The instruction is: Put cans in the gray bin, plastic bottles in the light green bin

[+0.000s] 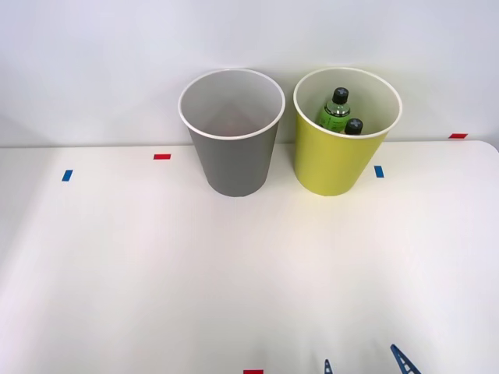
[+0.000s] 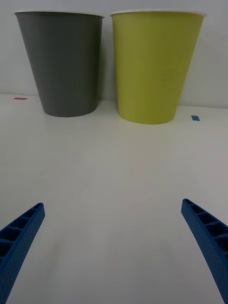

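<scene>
Two green bottles [image 1: 336, 111] with black caps stand inside the lime bin [image 1: 327, 167]. The gray bin [image 1: 234, 164] sits just beside it. The right gripper [image 2: 114, 237] is spread wide, holding nothing.

Bins: two stood ahead of the right gripper [image 1: 365, 361], side by side against the wall.
Gray bin [image 1: 231, 132]: one, ahead of the gripper and toward its left.
Light green bin [image 1: 345, 131]: one, ahead of the gripper, just beside the gray one.
Plastic bottles [image 1: 336, 109]: two, both inside the light green bin, black caps up.
Blue fingers [image 2: 20, 237]: two, spread wide apart with nothing between them.
Red tape marks [image 1: 162, 157]: three on the table, one near the gripper at the front edge, two far ahead.
Blue tape marks [image 1: 379, 171]: two, one just beside the light green bin, one far off to the left.
</scene>
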